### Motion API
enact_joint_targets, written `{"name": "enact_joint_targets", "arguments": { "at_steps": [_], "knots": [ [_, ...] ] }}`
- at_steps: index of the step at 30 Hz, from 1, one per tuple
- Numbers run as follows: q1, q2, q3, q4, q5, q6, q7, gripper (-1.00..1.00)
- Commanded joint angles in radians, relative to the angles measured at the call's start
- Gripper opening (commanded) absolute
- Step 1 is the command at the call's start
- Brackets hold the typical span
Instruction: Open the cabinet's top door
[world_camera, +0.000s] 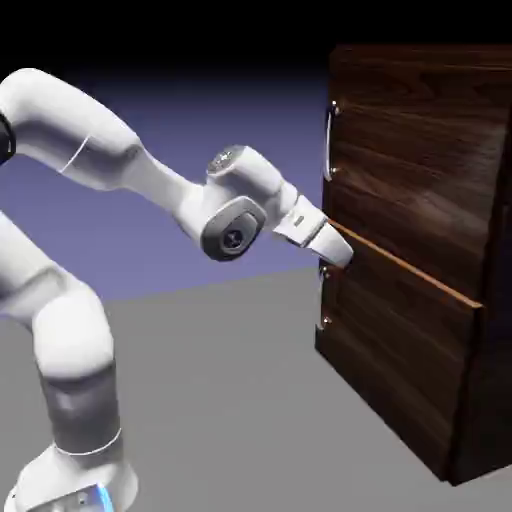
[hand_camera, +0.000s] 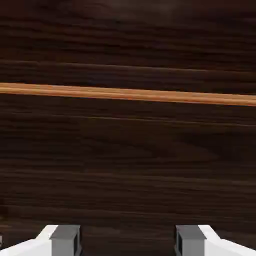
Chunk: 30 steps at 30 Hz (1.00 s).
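Above and toward the exterior view's left of the gripper (hand_camera: 128, 241), whose fingertips stand apart with nothing between them, the top door (world_camera: 415, 160) carries its upright handle (world_camera: 329, 142). The gripper points at the cabinet front around the orange-brown seam (world_camera: 405, 262); open grey floor (world_camera: 220, 370) lies below the arm (world_camera: 160, 185).

We see the tall boxy dark-brown wooden cabinet's larger upper door (world_camera: 415, 170) directly above its shorter lower panel (world_camera: 400, 340).
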Motion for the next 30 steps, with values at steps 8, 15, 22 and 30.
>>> {"name": "enact_joint_targets", "arguments": {
  "at_steps": [8, 15, 22, 30],
  "knots": [
    [-0.112, -0.047, 0.135, 0.084, 0.348, 0.013, -0.243, 0.00],
    [-0.210, -0.087, 0.254, 0.157, 0.653, 0.025, -0.455, 0.00],
    [-0.307, -0.128, 0.373, 0.230, 0.957, 0.037, -0.668, 0.00],
    [-0.419, -0.175, 0.508, 0.314, 1.305, 0.051, -0.911, 0.00]
  ]
}}
